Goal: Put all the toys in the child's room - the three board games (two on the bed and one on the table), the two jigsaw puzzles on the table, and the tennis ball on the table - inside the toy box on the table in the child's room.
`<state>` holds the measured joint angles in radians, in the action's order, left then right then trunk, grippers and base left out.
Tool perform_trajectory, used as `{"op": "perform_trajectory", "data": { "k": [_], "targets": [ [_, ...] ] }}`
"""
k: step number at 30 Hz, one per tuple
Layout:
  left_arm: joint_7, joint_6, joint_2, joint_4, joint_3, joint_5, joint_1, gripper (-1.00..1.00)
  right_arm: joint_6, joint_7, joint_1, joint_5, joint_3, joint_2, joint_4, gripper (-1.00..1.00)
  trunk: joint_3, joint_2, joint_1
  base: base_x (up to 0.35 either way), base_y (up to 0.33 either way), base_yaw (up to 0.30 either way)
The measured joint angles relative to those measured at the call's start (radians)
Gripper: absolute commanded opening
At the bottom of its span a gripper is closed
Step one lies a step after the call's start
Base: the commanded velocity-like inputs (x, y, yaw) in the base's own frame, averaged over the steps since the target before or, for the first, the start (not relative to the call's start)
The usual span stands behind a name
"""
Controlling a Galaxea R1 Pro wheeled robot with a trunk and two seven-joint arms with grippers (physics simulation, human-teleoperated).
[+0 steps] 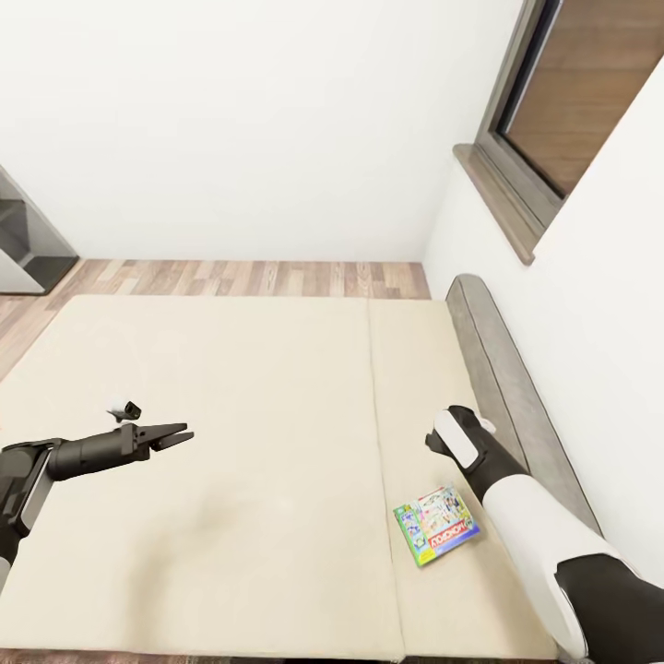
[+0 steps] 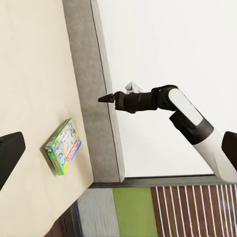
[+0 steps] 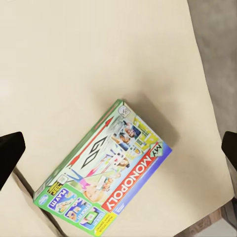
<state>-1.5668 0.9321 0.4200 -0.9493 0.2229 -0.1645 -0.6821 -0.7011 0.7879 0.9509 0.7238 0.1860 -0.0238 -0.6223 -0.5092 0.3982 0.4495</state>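
A single board game [image 1: 437,525], a white-green-blue box with a red stripe reading MONOPOLY, lay flat on the beige mattress of the bed [image 1: 231,461], near its grey headboard [image 1: 516,387] and close to the near edge. Through the right wrist camera I looked straight down on the box [image 3: 106,177], well below the fingers, whose dark tips sat at the two edges of that picture, so I took those jaws as spread wide and empty. The right gripper [image 2: 106,98] hung above the headboard side. My left gripper [image 1: 171,436] hovered far across the mattress, its jaws parted and empty. Beyond lay wood-plank floor [image 1: 249,277], white walls and a grey-framed window [image 1: 553,111].
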Motion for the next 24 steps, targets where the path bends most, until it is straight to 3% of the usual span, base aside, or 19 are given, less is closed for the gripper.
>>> {"op": "perform_trajectory", "data": {
  "k": [24],
  "targets": [
    [0.0, -0.001, 0.001, 0.0, 0.002, -0.002, 0.0, 1.0, -0.012, 0.004, 0.002, -0.007, 0.013, 0.001, 0.0, 1.0, -0.04, 0.0, 0.0, 0.0, 0.0, 0.0]
  ]
}}
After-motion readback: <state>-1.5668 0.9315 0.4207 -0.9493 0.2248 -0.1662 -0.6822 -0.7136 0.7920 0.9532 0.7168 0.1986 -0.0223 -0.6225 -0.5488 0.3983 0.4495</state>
